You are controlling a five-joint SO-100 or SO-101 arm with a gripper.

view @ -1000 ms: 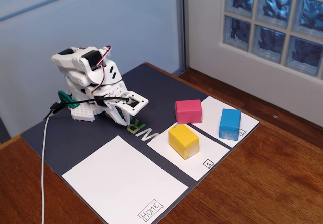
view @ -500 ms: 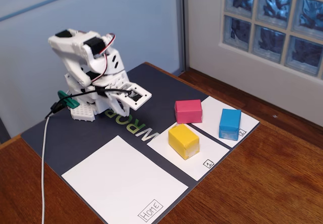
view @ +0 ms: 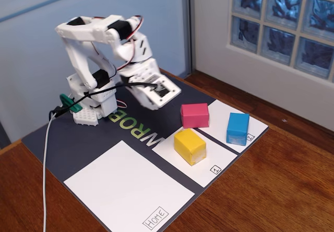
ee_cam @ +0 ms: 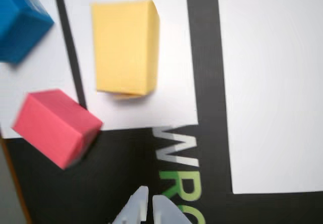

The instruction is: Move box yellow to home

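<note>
In the fixed view, the Home sheet lies nearest the camera on the dark mat, and beyond it to the right the yellow box sits on the sheet numbered 1, with the pink block and blue block behind and beside it. Farther back the white arm rises from its base, folds forward at the elbow and tips its gripper down over the mat, short of the blocks. In the wrist view the fingertips sit almost together with a thin slit between them, empty, well apart from the yellow box.
</note>
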